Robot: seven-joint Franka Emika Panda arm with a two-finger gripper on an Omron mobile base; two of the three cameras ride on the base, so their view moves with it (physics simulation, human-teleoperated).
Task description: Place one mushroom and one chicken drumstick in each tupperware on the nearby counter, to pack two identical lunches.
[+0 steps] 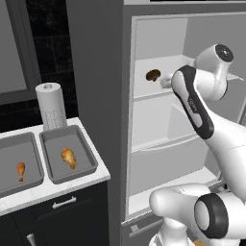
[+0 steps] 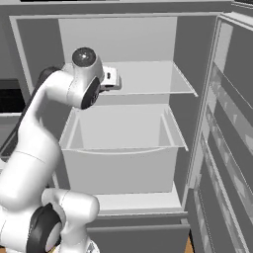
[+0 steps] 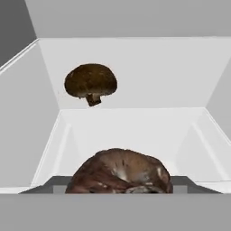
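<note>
gripper (image 1: 166,82): jaws hidden, so we cannot tell if it grips the near mushroom (image 3: 121,172) right at its tips | risk: it slips off the fridge shelf (image 1: 144,93) | far mushroom (image 3: 91,83) behind may get bumped

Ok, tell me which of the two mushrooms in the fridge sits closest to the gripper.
The near mushroom, at the bottom of the hand view right at the gripper. The far mushroom stands farther back on the shelf.

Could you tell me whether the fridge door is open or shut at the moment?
Open. The fridge interior and shelves are exposed in both base views, its door swung right, and the arm reaches onto the upper shelf.
</note>
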